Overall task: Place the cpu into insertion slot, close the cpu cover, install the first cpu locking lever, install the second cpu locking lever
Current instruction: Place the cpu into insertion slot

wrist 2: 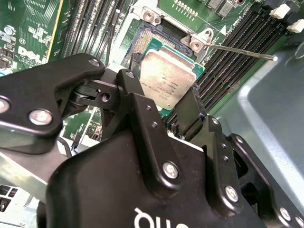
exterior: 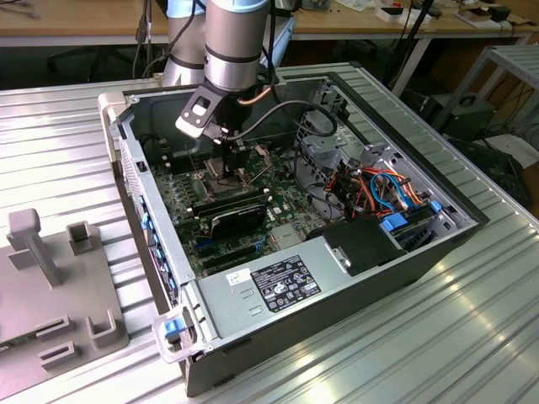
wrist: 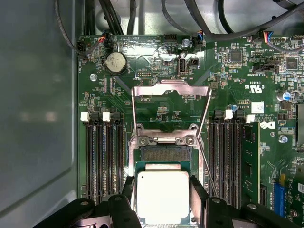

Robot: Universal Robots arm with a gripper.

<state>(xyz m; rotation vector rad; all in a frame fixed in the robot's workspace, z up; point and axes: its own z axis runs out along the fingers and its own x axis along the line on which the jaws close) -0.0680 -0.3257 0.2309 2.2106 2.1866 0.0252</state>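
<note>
Gripper (wrist: pixel 163 190) was clamped on the chip (wrist: pixel 162 202), fingers (wrist: pixel 197 189) on two opposite edges. Chip sat over the socket (wrist: pixel 164 153), part of the contact field uncovered; cover (wrist: pixel 171 88) stood open.

The cpu (wrist: pixel 162 197) is held between the jaws, just over the open insertion slot (wrist: pixel 164 153).

The cpu is a small flat square with a shiny grey top and a thin green edge, and in the second wrist view (wrist 2: pixel 166 78) it looks a bit tilted, with a black jaw on each of two sides. It covers most of the insertion slot, so only a strip of brown dotted field inside the silver rim shows past it. The cpu cover (wrist: pixel 171 88), a thin silver frame with a square window, is flipped open and back from its hinge at the slot's edge. One thin silver locking lever (wrist 2: pixel 237 51) sticks out loose beside the slot.
</note>
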